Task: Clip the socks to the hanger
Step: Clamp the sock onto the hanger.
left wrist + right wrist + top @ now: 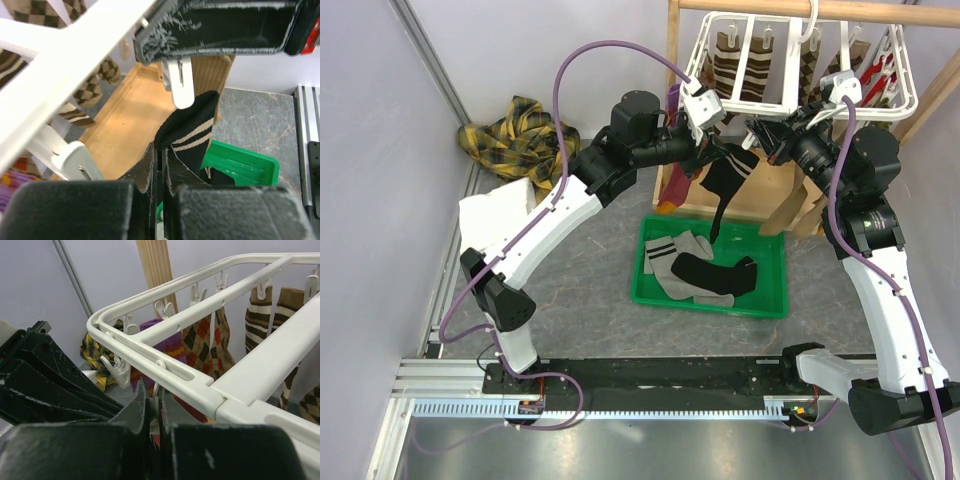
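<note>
One sock [195, 125] in left hand [159, 155]

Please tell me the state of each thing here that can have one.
Black striped sock: held up, cuff at the clip; whether clipped, unclear.
Left gripper: shut on this sock.
Right gripper: shut on the clip.
Hanger: hung up, several socks clipped on.
Green tray: holds a grey sock and a black sock, loose.

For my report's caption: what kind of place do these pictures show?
Probably a robot test cell, staged for laundry work: plain grey partition walls, aluminium rails at the table edge, and a white hanger on a wooden frame above a green tray of socks.
</note>
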Robot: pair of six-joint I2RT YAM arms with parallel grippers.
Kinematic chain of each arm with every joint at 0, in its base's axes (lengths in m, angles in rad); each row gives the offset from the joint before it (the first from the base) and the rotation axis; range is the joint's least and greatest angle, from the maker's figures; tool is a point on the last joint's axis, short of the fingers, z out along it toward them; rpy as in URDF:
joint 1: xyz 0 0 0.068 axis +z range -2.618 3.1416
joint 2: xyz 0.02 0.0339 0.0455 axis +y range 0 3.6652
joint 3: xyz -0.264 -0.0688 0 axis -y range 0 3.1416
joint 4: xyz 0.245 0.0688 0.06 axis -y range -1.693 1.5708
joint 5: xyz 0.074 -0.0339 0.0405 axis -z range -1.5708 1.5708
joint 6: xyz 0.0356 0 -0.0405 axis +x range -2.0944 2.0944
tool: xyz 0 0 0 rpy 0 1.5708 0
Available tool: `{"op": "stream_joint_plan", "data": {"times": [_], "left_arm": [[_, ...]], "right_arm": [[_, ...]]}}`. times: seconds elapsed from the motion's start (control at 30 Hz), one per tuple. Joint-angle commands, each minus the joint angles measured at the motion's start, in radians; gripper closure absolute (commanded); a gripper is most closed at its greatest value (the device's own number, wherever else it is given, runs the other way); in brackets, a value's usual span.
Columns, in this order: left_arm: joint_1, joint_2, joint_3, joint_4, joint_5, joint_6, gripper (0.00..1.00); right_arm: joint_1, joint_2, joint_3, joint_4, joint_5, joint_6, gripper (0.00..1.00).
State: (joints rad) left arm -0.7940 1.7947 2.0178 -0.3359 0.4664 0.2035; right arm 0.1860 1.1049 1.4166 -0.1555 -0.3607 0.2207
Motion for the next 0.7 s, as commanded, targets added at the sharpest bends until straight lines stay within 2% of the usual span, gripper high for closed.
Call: {"op": "stream_joint_plan", "data": {"times": [0.0,0.67], "left_arm": [[-0.007,0.015,0.067,-0.017,-0.029,0.007,0.98],[-0.008,0.000,0.105,-0.017,-0.022,-0.019,0.98]], "right_arm": [[0.018,-0.016,-0.002,-0.053,-0.165,-0.011,1.00],[0.020,-0.016,-0.019,-0.053,-0.158,-0.024,1.00]]}}
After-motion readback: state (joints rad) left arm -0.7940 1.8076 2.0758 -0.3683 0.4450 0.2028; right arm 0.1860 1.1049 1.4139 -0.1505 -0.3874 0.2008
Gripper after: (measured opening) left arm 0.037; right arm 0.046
